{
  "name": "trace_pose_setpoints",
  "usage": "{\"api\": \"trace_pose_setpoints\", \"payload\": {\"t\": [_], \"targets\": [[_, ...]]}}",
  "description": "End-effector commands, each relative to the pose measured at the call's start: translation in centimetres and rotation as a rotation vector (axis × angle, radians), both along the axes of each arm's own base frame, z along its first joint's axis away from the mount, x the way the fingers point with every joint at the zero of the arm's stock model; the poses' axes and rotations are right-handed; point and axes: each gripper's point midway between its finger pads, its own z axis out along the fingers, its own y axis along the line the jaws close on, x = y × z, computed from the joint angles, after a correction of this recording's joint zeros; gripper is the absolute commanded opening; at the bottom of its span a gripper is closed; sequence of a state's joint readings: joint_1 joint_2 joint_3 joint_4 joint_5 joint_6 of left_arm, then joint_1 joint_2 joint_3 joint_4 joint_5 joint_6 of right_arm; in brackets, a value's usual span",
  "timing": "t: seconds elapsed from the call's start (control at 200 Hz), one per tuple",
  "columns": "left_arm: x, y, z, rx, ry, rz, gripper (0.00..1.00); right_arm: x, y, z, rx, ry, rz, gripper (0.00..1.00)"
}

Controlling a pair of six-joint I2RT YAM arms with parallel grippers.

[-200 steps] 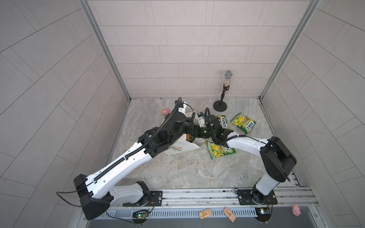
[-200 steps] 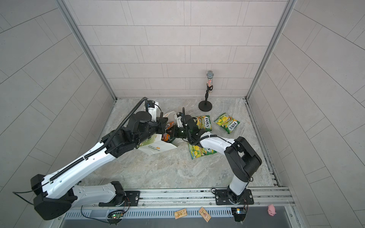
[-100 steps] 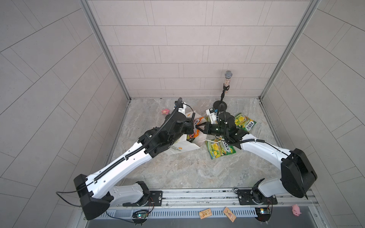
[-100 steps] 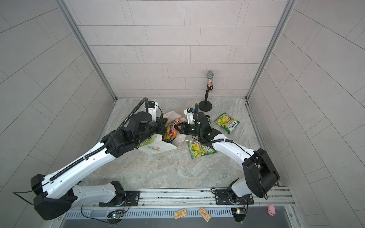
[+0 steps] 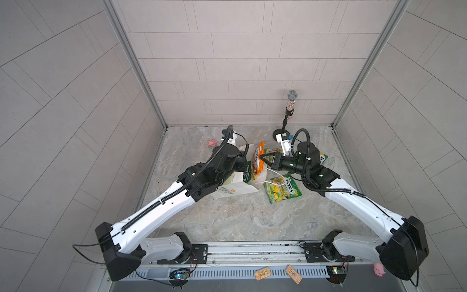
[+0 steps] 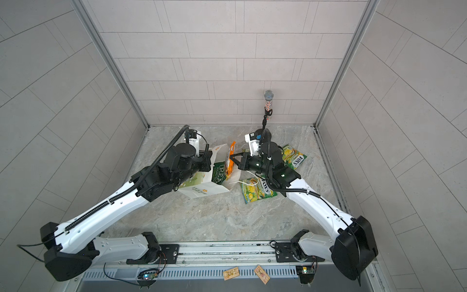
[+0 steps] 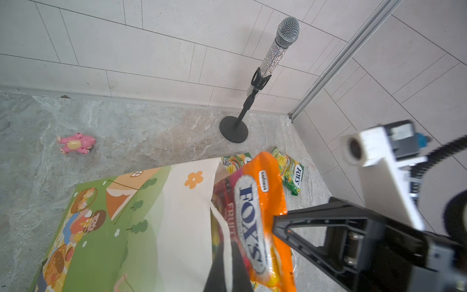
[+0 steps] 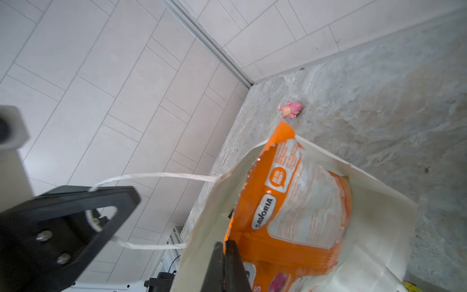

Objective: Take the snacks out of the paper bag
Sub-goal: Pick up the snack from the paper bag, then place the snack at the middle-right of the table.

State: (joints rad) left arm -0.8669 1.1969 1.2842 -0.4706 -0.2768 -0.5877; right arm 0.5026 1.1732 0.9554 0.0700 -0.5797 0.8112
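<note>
The orange sweet packet (image 7: 255, 217) stands half out of the mouth of the paper bag (image 5: 235, 188), with its lower part inside. The right gripper (image 5: 262, 157) has its jaws pressed together on the side edge of this packet. To do the step well, I think the pull must go straight along the opening and slowly. Then the packet does not catch on the paper rim or slip from such a thin grip.

The left gripper (image 7: 223, 265) pinches the rim of the bag, and it should hold firm against the pull. A white cord handle (image 8: 156, 175) stretches from the rim to this gripper's finger; I cannot tell if it is hooked there.

The dark green crisp packet (image 6: 218, 174) shows in the same mouth, beside the orange one.

A yellow-green packet (image 5: 281, 188) lies on the table just beside the bag, and a second yellow-green packet (image 6: 294, 156) lies behind the right wrist. The bare table near them looks good for putting down.

The microphone stand (image 7: 233, 131) is near the right arm, and a wide swing could knock it. The pink toy (image 5: 211, 142) is well apart.
</note>
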Motion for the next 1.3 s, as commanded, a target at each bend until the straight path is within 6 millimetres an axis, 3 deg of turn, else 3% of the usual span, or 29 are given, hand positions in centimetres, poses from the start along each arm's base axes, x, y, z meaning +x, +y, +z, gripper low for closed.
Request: {"api": "trace_pose_setpoints", "payload": {"t": [0.0, 0.19, 0.365, 0.535, 0.75, 0.991, 1.171, 1.296], "targets": [[0.1, 0.3, -0.7, 0.024, 0.011, 0.024, 0.00, -0.9, -1.5, 4.4, 0.022, -0.116, -0.022, 0.00], [0.1, 0.4, -0.7, 0.023, 0.011, 0.026, 0.00, -1.1, -4.2, 5.5, 0.008, -0.131, -0.093, 0.00], [0.1, 0.8, -0.6, 0.026, 0.006, 0.046, 0.00, -1.2, -8.9, 6.3, -0.086, -0.152, -0.231, 0.00], [0.0, 1.0, -0.5, 0.027, 0.001, 0.048, 0.00, -0.6, -14.5, 4.6, -0.179, -0.092, -0.385, 0.00], [-0.2, 1.4, -0.2, 0.029, -0.009, 0.047, 0.00, 0.1, -20.4, 0.1, -0.319, 0.024, -0.531, 0.00], [-0.4, 1.4, 0.2, 0.022, -0.020, 0.034, 0.00, 2.0, -23.1, -5.4, -0.396, 0.158, -0.553, 0.00], [-0.5, 1.5, 0.2, 0.022, -0.031, 0.030, 0.00, 4.2, -22.7, -6.8, -0.324, 0.172, -0.482, 0.00], [-0.6, 1.4, 0.4, 0.017, -0.032, 0.024, 0.00, 4.9, -23.7, -9.1, -0.349, 0.223, -0.506, 0.00]]}}
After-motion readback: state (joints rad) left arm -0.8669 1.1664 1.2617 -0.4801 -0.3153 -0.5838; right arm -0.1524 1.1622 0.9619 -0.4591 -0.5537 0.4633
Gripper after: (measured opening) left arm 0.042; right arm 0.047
